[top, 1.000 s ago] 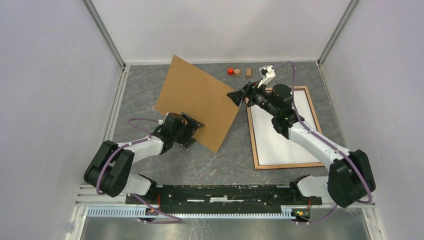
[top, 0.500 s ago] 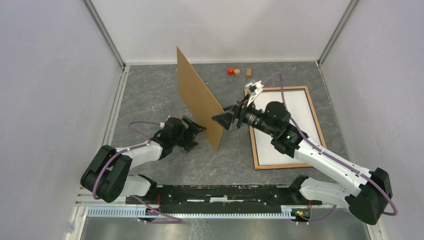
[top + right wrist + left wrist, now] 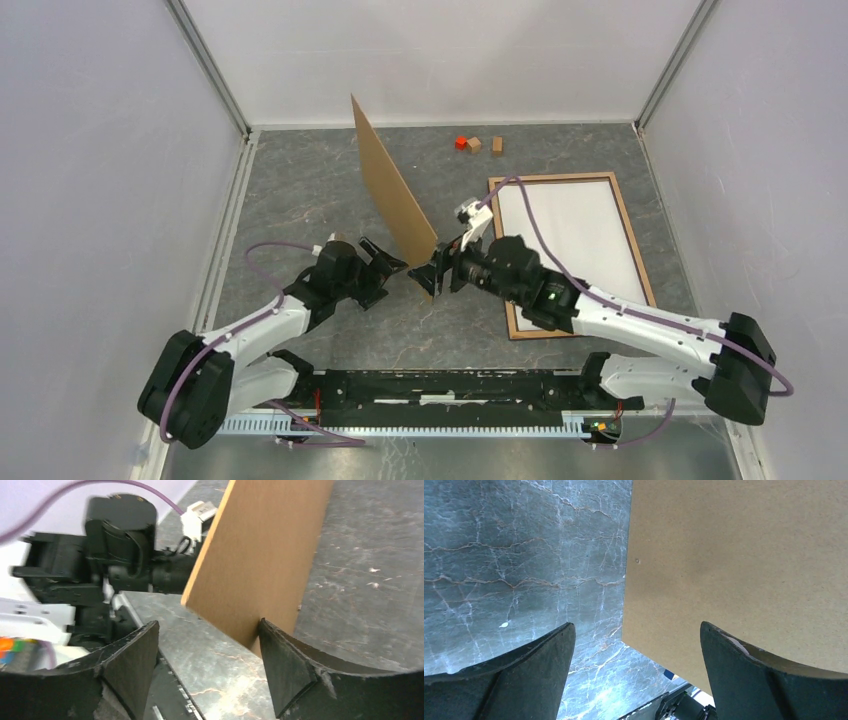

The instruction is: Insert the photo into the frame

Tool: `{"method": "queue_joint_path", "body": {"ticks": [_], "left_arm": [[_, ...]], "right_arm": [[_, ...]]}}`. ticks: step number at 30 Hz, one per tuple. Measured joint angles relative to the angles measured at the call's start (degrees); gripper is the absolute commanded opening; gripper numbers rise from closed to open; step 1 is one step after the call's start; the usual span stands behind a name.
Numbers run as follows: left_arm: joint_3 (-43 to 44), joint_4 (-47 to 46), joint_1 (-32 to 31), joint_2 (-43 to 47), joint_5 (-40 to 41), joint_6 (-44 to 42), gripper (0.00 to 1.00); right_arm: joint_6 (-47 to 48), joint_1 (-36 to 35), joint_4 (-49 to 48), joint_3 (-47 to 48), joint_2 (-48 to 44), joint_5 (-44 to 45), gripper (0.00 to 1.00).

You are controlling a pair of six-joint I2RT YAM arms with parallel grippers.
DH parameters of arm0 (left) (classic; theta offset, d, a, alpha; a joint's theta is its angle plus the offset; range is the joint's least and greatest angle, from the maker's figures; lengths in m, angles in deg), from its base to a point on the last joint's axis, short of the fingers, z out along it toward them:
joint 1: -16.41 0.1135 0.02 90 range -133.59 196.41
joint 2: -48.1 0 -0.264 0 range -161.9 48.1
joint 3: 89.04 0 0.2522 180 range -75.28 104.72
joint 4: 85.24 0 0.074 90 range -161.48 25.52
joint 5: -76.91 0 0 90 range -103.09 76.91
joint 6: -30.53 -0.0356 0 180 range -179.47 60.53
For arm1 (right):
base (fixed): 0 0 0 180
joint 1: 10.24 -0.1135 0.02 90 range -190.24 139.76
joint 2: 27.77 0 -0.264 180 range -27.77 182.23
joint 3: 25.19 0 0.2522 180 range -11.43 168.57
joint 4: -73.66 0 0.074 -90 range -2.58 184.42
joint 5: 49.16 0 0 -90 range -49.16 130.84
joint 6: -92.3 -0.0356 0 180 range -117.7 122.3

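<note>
The large plain brown backing board (image 3: 390, 190) stands on edge near the middle of the grey marbled worktop (image 3: 290, 190). It leans, and its near lower corner comes down between the two arms.

The left gripper (image 3: 385, 256) sits just left of that corner, its jaws spread as wide as they go and holding nothing. In its wrist view the board's corner hangs ahead of the fingers, and the board's face passes behind the right-hand one.

The right gripper (image 3: 432, 274) meets the same corner from the other side. Its jaws are also well apart and straddle the board's lower edge. The thin board drops into the gap close to one finger, with open space on the other side, so nothing is clamped. Whether that finger touches the board, I cannot tell.

The thin-railed light-wood rectangular picture frame (image 3: 560, 177) lies flat on the right of the worktop, the right arm crossing its near left corner. A plain white rectangle (image 3: 590, 240) fills it; I cannot tell whether this is the print turned face down.

A small red block (image 3: 460, 143) and two small wooden blocks (image 3: 474, 145) sit by the far edge.
</note>
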Motion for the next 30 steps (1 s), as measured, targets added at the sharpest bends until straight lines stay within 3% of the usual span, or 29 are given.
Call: {"method": "queue_joint_path", "body": {"ticks": [3, 5, 8, 10, 15, 17, 19, 22, 25, 27, 30], "left_arm": [[-0.04, 1.99, 0.00, 2.56, 0.68, -0.74, 1.00], [-0.39, 2.93, 0.00, 4.46, 1.25, -0.85, 1.00], [-1.42, 6.97, 0.00, 9.49, 2.82, -1.05, 1.00], [-1.55, 10.73, 0.00, 13.70, 4.28, -1.55, 1.00], [3.52, 26.05, 0.02, 27.30, 6.12, -2.75, 0.98], [10.19, 31.80, 0.00, 31.82, 5.95, -2.78, 0.96], [18.80, 35.82, 0.00, 34.21, 6.47, -2.21, 0.97], [37.11, 42.86, 0.00, 31.12, 7.63, -1.70, 1.00], [56.70, 49.83, 0.00, 20.57, 8.50, -1.53, 1.00], [62.20, 52.28, 0.02, 14.88, 8.55, -1.27, 1.00], [63.45, 57.92, 0.02, 7.06, 7.87, 0.37, 1.00]], "right_arm": [[5.05, -6.86, -2.67, -1.14, 2.10, 13.64, 0.55], [8.13, -10.03, -5.09, -2.45, 3.96, 22.84, 0.49], [12.74, -12.20, -8.94, -4.68, 6.84, 34.12, 0.30], [17.51, -13.25, -11.80, -5.40, 8.52, 39.50, 0.24], [30.27, -14.45, -18.82, -5.64, 11.72, 45.05, 0.06], [35.08, -14.80, -20.28, -5.70, 12.00, 45.20, 0.00], [40.17, -15.15, -21.90, -6.27, 11.98, 45.35, 0.00], [45.94, -16.55, -24.20, -8.04, 11.98, 45.38, 0.00], [51.01, -18.58, -25.77, -9.90, 11.98, 45.55, 0.00], [53.29, -19.69, -26.36, -10.29, 12.09, 45.90, 0.00], [54.88, -20.74, -26.86, -10.34, 12.35, 46.62, 0.00]]}}
